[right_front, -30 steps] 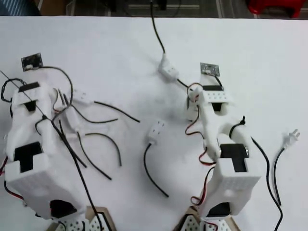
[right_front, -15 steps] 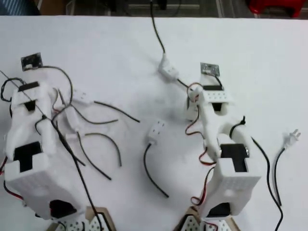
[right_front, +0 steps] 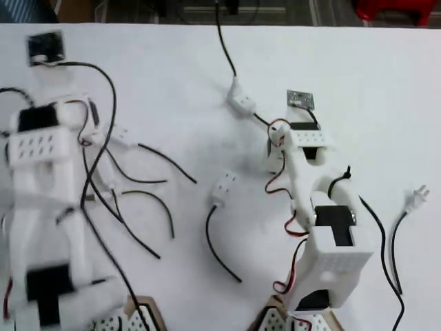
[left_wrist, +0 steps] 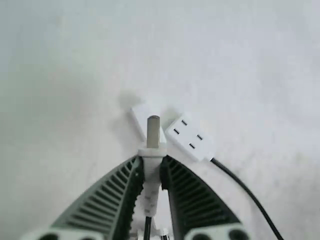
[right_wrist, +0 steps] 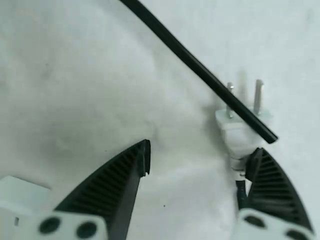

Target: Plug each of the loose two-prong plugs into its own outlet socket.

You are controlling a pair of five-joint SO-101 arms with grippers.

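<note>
My left gripper (left_wrist: 151, 167) is shut on a white two-prong plug (left_wrist: 152, 145), prongs pointing away from the wrist. Just beyond the prongs lies a white outlet socket (left_wrist: 187, 137) with its slots facing up; in the high view the same socket (right_front: 119, 136) sits beside the left arm. My right gripper (right_wrist: 201, 150) is open low over the table. A second white plug (right_wrist: 240, 127) lies against one of its fingers (right_wrist: 270, 190), and a black cable (right_wrist: 175, 47) crosses over that plug. Two more sockets (right_front: 241, 103) (right_front: 222, 187) lie mid-table.
A third loose plug (right_front: 415, 198) with a black cord rests near the right edge. Several loose black cords (right_front: 148, 207) curl between the arms. A small circuit board (right_front: 300, 99) sits above the right arm. The far part of the white table (right_front: 372, 76) is mostly bare, but a black cord runs over its edge to a socket.
The left arm has stretched toward the far side of the table, carrying its plug along. The right arm and the sockets have stayed put.
</note>
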